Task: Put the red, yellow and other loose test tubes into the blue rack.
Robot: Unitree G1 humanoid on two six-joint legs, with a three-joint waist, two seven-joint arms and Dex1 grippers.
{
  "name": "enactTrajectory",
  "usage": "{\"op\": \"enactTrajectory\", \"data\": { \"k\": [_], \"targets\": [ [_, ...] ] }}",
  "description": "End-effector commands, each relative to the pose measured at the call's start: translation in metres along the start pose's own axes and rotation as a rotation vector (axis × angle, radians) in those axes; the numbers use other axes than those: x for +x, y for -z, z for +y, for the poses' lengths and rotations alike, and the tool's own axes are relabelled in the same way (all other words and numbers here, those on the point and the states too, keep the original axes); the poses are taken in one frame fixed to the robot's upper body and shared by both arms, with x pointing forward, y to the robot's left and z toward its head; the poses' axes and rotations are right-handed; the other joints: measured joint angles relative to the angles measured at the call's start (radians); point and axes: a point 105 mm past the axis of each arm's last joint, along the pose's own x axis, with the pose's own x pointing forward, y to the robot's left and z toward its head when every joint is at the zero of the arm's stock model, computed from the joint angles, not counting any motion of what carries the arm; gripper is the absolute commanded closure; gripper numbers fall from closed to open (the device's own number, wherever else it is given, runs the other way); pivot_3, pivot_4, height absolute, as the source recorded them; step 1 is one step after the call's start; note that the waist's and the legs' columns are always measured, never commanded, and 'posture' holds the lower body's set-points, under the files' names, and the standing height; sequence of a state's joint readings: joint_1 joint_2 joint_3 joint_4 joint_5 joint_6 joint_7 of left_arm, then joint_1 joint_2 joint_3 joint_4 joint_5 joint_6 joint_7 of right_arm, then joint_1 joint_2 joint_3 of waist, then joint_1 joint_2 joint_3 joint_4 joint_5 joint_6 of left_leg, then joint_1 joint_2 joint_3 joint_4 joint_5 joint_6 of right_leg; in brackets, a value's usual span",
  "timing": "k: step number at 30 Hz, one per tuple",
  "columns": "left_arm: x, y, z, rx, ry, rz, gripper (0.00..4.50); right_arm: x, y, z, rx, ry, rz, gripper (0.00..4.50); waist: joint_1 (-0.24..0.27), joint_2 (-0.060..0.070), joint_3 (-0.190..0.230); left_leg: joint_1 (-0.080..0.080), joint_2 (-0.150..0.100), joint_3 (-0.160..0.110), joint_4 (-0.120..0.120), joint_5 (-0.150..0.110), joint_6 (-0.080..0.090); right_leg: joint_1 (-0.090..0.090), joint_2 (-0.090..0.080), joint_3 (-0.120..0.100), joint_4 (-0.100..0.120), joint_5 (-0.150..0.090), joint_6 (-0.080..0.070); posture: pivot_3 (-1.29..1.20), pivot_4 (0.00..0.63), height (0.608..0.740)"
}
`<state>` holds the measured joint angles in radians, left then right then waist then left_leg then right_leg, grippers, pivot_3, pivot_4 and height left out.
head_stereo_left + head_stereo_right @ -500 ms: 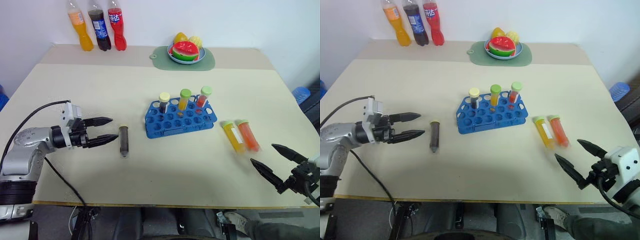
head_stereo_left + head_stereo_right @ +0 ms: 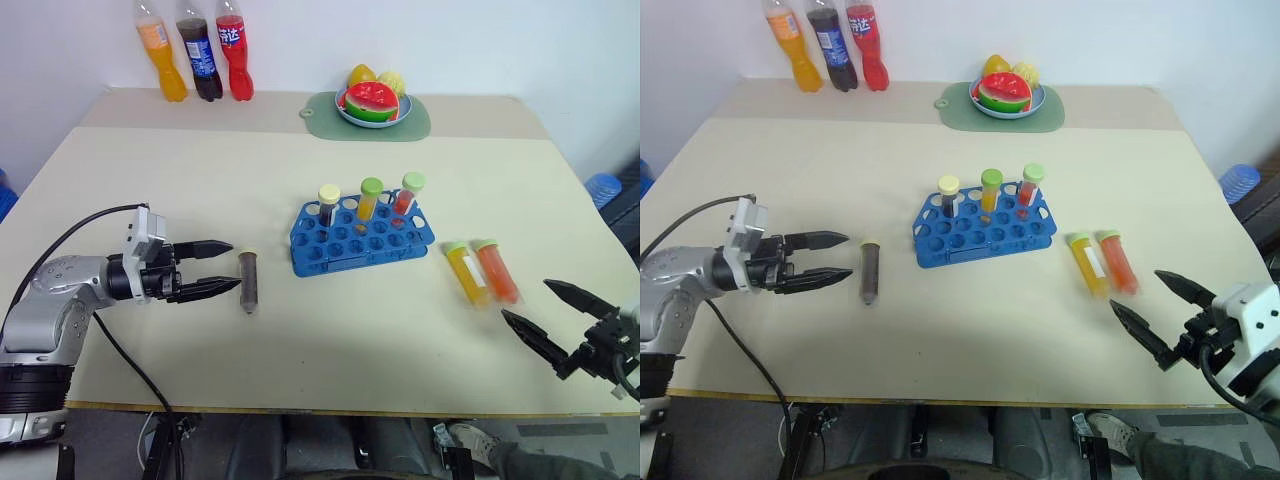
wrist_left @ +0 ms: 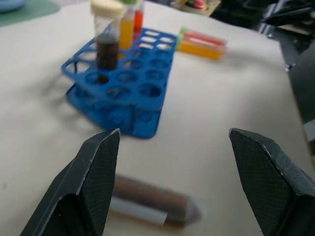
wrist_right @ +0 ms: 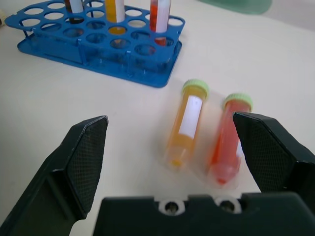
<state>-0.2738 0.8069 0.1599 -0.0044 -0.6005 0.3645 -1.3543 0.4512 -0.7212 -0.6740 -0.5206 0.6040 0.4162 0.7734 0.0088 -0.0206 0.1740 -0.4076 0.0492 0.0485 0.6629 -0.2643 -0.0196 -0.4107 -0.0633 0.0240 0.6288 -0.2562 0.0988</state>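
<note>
The blue rack [image 2: 362,238] stands mid-table with three capped tubes upright in its back row. A dark brown tube [image 2: 248,282] lies flat to its left; in the left wrist view this brown tube [image 3: 152,206] lies just beyond my fingers. My left gripper [image 2: 226,267] is open, its tips close beside that tube, apart from it. A yellow tube [image 2: 466,272] and a red tube [image 2: 496,270] lie side by side right of the rack. My right gripper [image 2: 556,312] is open near the front right edge, short of the yellow tube [image 4: 186,123] and red tube [image 4: 229,139].
Three drink bottles [image 2: 196,55] stand at the table's back left. A bowl of fruit [image 2: 372,102] sits on a green mat [image 2: 414,124] at the back centre. A cable [image 2: 95,215] loops from my left arm over the table's front left.
My left gripper has moved right, closer to the brown tube. My right gripper has barely moved. No tube has moved.
</note>
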Motion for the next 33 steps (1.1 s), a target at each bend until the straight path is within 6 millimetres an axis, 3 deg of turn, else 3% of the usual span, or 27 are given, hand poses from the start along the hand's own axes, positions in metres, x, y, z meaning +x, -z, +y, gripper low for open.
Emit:
{"op": "enactTrajectory", "data": {
  "k": [1, 8, 11, 14, 18, 25, 30, 33],
  "targets": [
    [0.008, -0.01, -0.009, 0.038, 0.074, -0.015, 0.87, 0.007, -0.003, -0.019, 0.036, 0.046, 0.045, 0.0, 0.0, 0.0, 0.0, 0.0, 0.0, 0.0, 0.0, 0.0, 0.0, 0.0, 0.0, 0.0, 0.0, 0.0, 0.0, 0.0, 0.15, 0.74],
    [0.025, -0.006, -0.017, 0.1, 0.139, -0.001, 0.87, 0.041, -0.013, -0.052, 0.123, 0.079, 0.224, 0.0, -0.005, 0.001, 0.001, -0.001, 0.0, 0.0, 0.0, 0.0, 0.0, -0.001, 0.001, 0.001, 0.0, 0.0, 0.0, 0.0, 0.15, 0.74],
    [0.031, -0.008, -0.019, 0.108, 0.148, -0.013, 0.87, 0.056, -0.015, -0.074, 0.265, 0.175, 0.325, 0.0, -0.009, 0.001, 0.001, -0.001, -0.001, 0.0, 0.0, 0.0, 0.0, -0.002, 0.001, 0.001, 0.0, 0.0, 0.0, 0.0, 0.15, 0.74],
    [0.035, -0.008, -0.022, 0.109, 0.161, -0.014, 0.87, 0.068, -0.017, -0.08, 0.298, 0.184, 0.404, 0.0, -0.016, 0.001, 0.001, -0.002, -0.001, 0.0, 0.0, 0.0, 0.0, -0.003, 0.001, 0.001, 0.001, 0.0, -0.001, 0.0, 0.15, 0.74],
    [0.038, -0.01, -0.029, 0.105, 0.177, -0.023, 0.87, 0.087, -0.013, -0.084, 0.382, 0.172, 0.515, 0.0, -0.023, 0.002, 0.001, -0.004, -0.001, 0.001, -0.001, -0.001, 0.002, -0.004, 0.001, 0.001, 0.0, 0.0, 0.0, 0.0, 0.15, 0.74],
    [0.036, -0.011, -0.037, 0.084, 0.166, -0.02, 0.87, 0.105, -0.005, -0.083, 0.431, 0.114, 0.618, 0.0, -0.024, 0.002, 0.001, -0.011, -0.001, 0.002, 0.0, -0.001, 0.002, -0.013, 0.002, 0.002, 0.002, 0.001, 0.0, 0.0, 0.15, 0.74],
    [0.035, -0.01, -0.045, 0.063, 0.149, -0.017, 0.87, 0.112, 0.018, -0.077, 0.416, 0.07, 0.711, 0.0, -0.023, 0.002, 0.001, -0.014, -0.001, 0.002, 0.001, -0.001, 0.002, -0.015, 0.002, 0.002, 0.002, 0.002, 0.003, 0.0, 0.15, 0.74],
    [0.033, -0.009, -0.047, 0.054, 0.133, -0.009, 0.78, 0.116, 0.026, -0.075, 0.403, 0.041, 0.739, 0.88, -0.023, 0.001, 0.001, -0.014, -0.001, 0.001, 0.002, -0.001, 0.002, -0.015, 0.002, 0.002, 0.002, 0.002, 0.003, 0.0, 0.15, 0.74]
  ]
}}
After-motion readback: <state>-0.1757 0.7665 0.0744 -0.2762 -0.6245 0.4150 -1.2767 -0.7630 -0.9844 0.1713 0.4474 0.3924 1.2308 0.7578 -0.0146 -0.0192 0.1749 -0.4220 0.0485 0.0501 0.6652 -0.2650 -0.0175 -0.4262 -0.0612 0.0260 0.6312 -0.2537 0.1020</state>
